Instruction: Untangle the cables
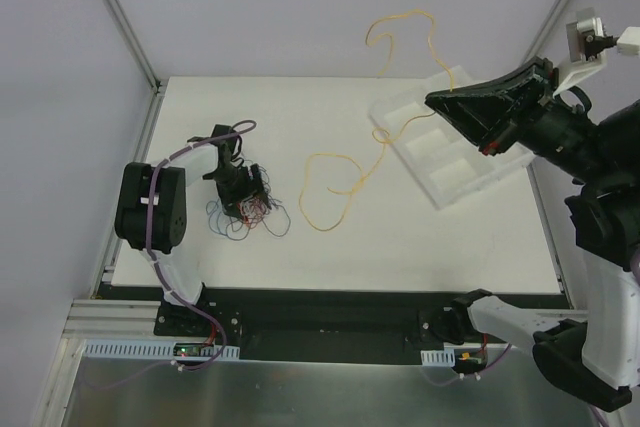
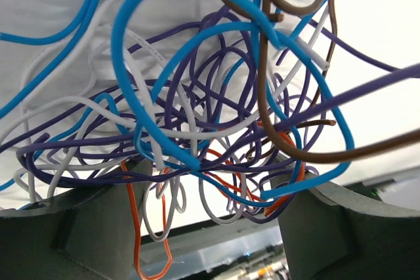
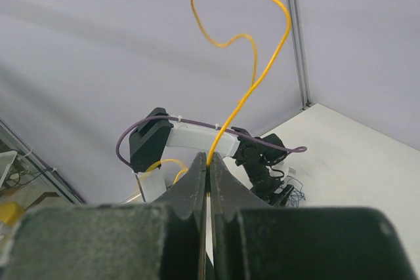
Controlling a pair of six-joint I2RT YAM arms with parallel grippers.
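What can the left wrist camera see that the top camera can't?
Only the left wrist view shows separate strands up close: a blue cable, a brown cable, an orange cable, plus purple and white loops. Only the top view shows the yellow cable, held up by the right gripper, and the white tray. Both show the cable tangle at the open left gripper.
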